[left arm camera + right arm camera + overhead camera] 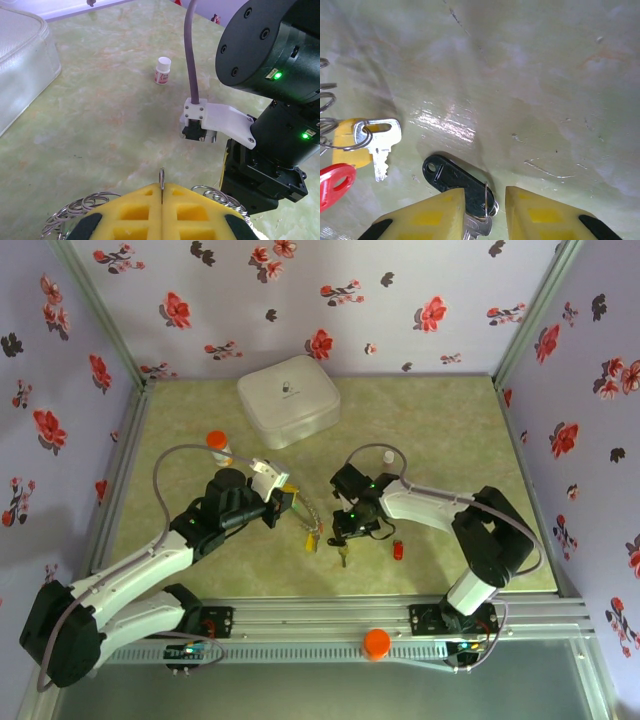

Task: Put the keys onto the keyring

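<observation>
Keyring point(82, 205) wire is pinched between the shut yellow pads of the left gripper point(161, 190), and its coils spill out on either side of them. That grip sits on the near side of the white square case point(288, 400), well apart from it. The right gripper point(486, 192) is low over the green tabletop point(545, 75), nearer the arms than the case. Its jaws are parted, and the black-headed key point(445, 174) lies at the tip of one pad with its blade in the gap, touching that pad alone. Just beside it a yellow-headed key point(375, 137) has a loop of ring wire through its hole, and a red-headed key point(335, 182) lies against it.

An orange-capped bottle point(218, 443) stands near the case's front left corner. A white-capped bottle point(162, 70) stands off its front right. From the case's right edge, open tabletop runs to the floral wall point(590, 390). A small red item point(399, 550) lies alone, toward the metal rail point(330, 615) along the near edge.
</observation>
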`<state>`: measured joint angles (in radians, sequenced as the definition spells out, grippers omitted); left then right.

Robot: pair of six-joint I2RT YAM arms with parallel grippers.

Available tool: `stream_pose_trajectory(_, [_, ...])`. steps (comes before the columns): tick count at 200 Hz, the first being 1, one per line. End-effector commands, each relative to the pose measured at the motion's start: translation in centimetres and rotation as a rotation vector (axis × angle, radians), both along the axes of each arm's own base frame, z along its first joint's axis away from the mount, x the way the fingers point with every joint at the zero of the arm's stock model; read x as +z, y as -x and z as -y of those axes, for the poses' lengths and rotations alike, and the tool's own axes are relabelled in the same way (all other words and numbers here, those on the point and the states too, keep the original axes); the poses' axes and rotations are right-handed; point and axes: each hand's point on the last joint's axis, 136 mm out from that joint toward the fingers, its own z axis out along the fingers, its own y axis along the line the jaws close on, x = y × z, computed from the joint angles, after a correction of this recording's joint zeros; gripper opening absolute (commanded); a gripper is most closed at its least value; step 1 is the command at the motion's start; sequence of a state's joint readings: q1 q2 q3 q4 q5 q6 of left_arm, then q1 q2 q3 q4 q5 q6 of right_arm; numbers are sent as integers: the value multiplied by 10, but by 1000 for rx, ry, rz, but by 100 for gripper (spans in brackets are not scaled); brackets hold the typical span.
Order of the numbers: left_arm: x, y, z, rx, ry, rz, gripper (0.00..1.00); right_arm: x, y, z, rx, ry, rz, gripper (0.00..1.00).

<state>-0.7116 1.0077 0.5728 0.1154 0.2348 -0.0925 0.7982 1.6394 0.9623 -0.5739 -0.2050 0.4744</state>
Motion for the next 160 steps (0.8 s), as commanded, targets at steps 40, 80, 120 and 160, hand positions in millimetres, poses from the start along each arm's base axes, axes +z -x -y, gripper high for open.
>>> stream_pose_trajectory(40, [14, 0, 1, 1, 35, 43, 0, -3, 0, 6, 17, 46, -22, 21])
stream_pose_trajectory(80, [14, 0, 2, 0, 36, 44, 0, 0, 3, 6, 15, 36, -28, 21])
stream_pose_trajectory(120, [14, -1, 2, -1, 37, 46, 0, -1, 4, 5, 20, 32, -35, 19])
stream_pose_trajectory(160, [14, 0, 2, -1, 36, 46, 0, -3, 5, 4, 25, 30, -44, 14])
